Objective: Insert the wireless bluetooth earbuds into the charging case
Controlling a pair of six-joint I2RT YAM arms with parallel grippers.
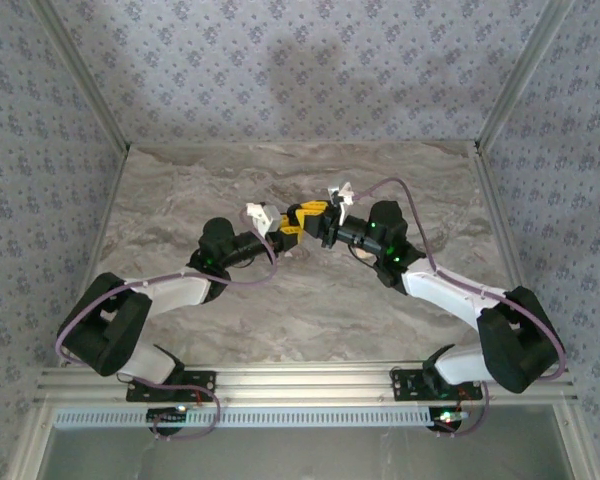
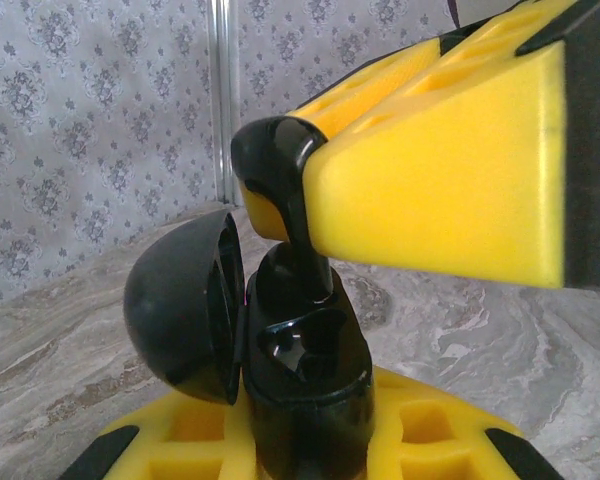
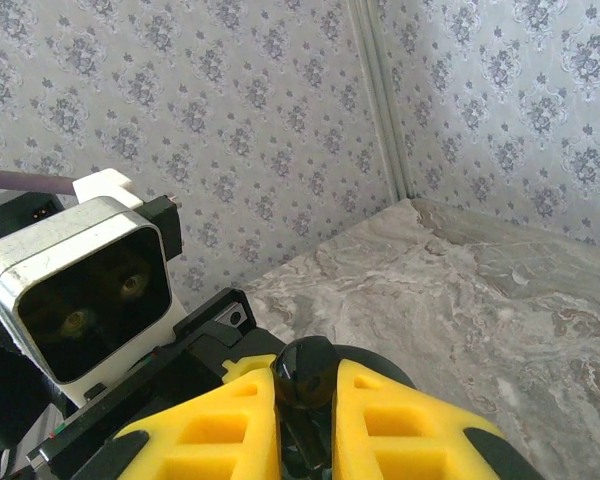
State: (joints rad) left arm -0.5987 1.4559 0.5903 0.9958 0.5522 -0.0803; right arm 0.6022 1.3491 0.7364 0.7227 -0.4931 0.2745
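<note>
My left gripper (image 2: pixel 305 435) is shut on the black charging case (image 2: pixel 305 385), which stands upright between the yellow fingers with its domed lid (image 2: pixel 180 305) swung open to the left. One glossy black earbud (image 2: pixel 275 165) is pinched in my right gripper's fingers (image 2: pixel 430 180), which reach in from the upper right. Its stem points down into the far socket of the case, and the near socket looks empty. In the right wrist view my right gripper (image 3: pixel 303 405) is shut on that earbud (image 3: pixel 303 372). From above, the left gripper (image 1: pixel 285 230) and right gripper (image 1: pixel 313 212) meet over mid-table.
The left arm's white wrist camera (image 3: pixel 80 290) sits close to the left of my right fingers. The marble-patterned table (image 1: pixel 300 310) is bordered by patterned walls and a metal corner post (image 2: pixel 220 100). Purple cables (image 1: pixel 405 190) loop off both arms.
</note>
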